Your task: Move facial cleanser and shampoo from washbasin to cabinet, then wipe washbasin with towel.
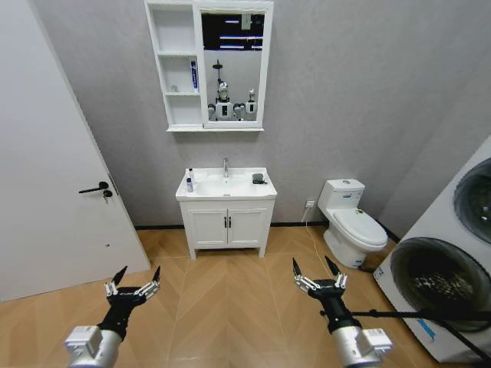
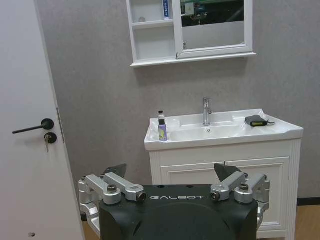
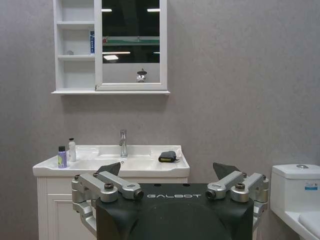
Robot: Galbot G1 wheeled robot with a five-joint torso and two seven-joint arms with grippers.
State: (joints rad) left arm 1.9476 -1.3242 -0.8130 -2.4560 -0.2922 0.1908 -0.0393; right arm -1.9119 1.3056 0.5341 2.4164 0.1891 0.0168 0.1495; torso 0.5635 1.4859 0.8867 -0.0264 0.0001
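While both end effectors, left (image 1: 134,280) and right (image 1: 316,273), hover spread wide and empty, the washbasin (image 1: 226,186), bottles (image 1: 189,182) and towel (image 1: 258,178) sit well ahead of them.

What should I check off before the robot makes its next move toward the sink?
1. Left gripper empty and open: ok, fingers spread, nothing held.
2. Right gripper empty and open: ok, same.
3. Bottles on the washbasin: ok, a purple-label bottle and a white bottle stand together at its left end.
4. Towel in place: ok, dark cloth lies to the right of the tap.
5. Cabinet shelf room: ok, though a blue tube stands on the middle shelf.
6. Within reach: not ok, open floor lies between grippers and washbasin.
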